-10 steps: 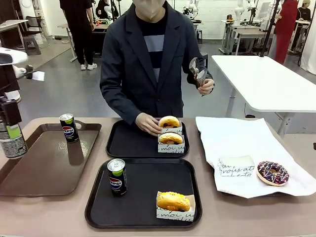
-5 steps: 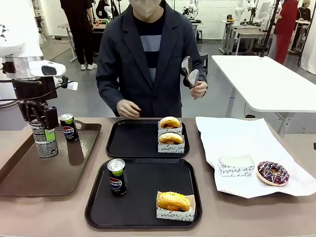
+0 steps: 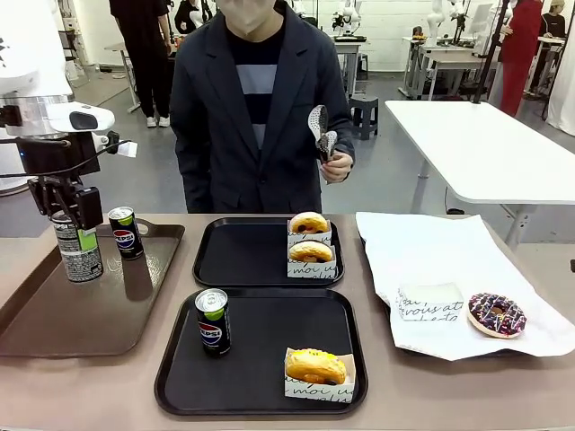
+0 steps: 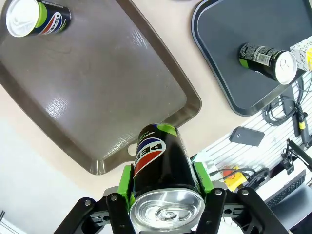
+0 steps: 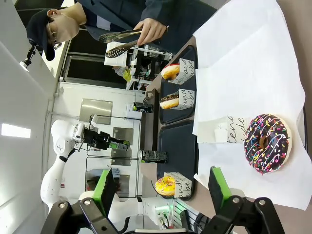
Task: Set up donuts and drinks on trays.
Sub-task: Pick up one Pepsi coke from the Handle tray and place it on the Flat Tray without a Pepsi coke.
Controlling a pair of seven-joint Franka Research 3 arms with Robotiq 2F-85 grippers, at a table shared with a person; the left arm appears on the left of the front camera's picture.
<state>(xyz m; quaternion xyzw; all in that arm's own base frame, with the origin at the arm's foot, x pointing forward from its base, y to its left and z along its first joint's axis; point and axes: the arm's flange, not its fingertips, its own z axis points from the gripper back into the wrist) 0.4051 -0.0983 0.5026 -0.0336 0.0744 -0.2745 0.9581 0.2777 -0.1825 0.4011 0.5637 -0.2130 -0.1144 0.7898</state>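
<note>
Left gripper [image 4: 165, 176]: fingers clamp a Pepsi can [image 4: 158, 158] near its top, upright over the brown tray [image 3: 54, 328]. Right gripper [image 5: 162, 189]: fingers spread wide, holding nothing, off to the side of the white paper [image 5: 243, 73] bearing a sprinkled donut [image 5: 265, 144]. Near black tray [image 3: 260, 397] carries a second can [image 3: 213, 321] and a yellow donut [image 3: 314, 365].

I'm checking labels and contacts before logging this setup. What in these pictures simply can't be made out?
- Front view: logo of the held can faces away; the left gripper covers its top.
- Front view: sleeve script of the rear donut, hidden behind the front donut.
- Right wrist view: label of the near-tray can, too small to read.
- Left wrist view: held can's base, hidden by the can itself.
</note>
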